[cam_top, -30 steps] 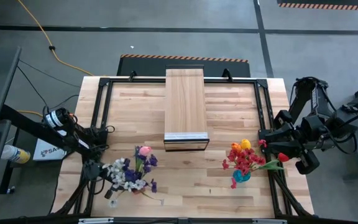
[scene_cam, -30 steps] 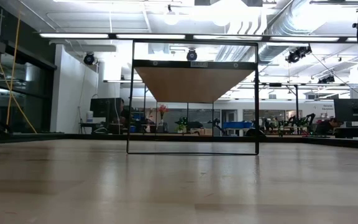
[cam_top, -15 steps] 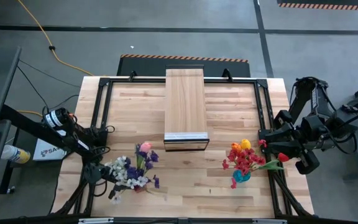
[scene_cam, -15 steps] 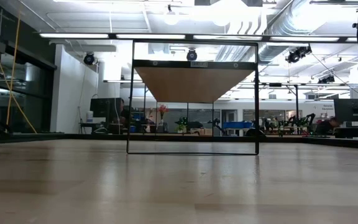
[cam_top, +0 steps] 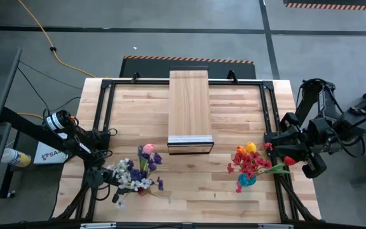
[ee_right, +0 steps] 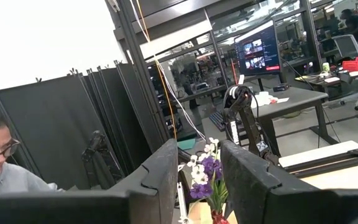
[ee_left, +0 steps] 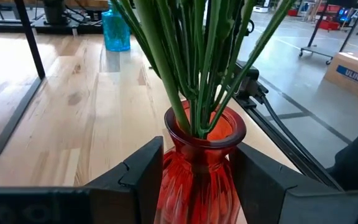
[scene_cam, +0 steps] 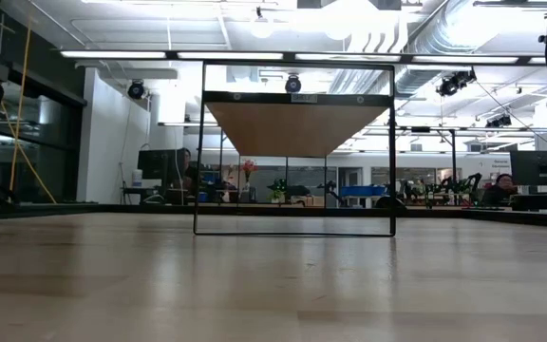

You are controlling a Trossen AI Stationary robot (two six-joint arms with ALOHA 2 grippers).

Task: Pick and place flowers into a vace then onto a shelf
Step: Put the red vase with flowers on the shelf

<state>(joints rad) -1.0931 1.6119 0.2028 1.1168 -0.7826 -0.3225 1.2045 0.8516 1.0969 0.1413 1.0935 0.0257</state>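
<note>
My left pincer is grasping a ribbed red glass vase by its neck, near the bench's front left corner. Green stems stand in it, with purple, white and pink flowers on top. I think it is standing on the bench, and next I must lift it up onto the long pale wooden shelf at the middle back. My right pincer waits off the right edge, fingers apart, grasping nothing. I count two vases: a blue vase with red flowers stands front right.
</note>
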